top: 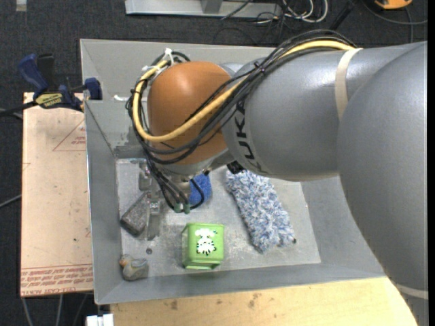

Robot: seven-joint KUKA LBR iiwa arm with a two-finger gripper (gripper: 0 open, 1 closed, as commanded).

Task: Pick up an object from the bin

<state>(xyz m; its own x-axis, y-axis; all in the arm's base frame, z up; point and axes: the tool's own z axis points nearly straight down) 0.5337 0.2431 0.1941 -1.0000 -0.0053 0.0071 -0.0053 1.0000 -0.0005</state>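
My gripper (151, 208) reaches down into the left part of the bin, below the orange dome and its cables. A dark grey, wedge-shaped lump (135, 221) lies right beside it on the left, touching or nearly touching it. A blue thing (201, 189) sits just to its right, partly hidden under the wrist. In front of the gripper, near the bin's front wall, stands a green cube (202, 247) with a white pattern on top.
A fluffy blue-and-white cloth (259, 210) lies lengthwise in the right half of the bin floor. A small grey-brown stone (134, 269) rests in the front left corner. The big grey arm covers the bin's back and right side.
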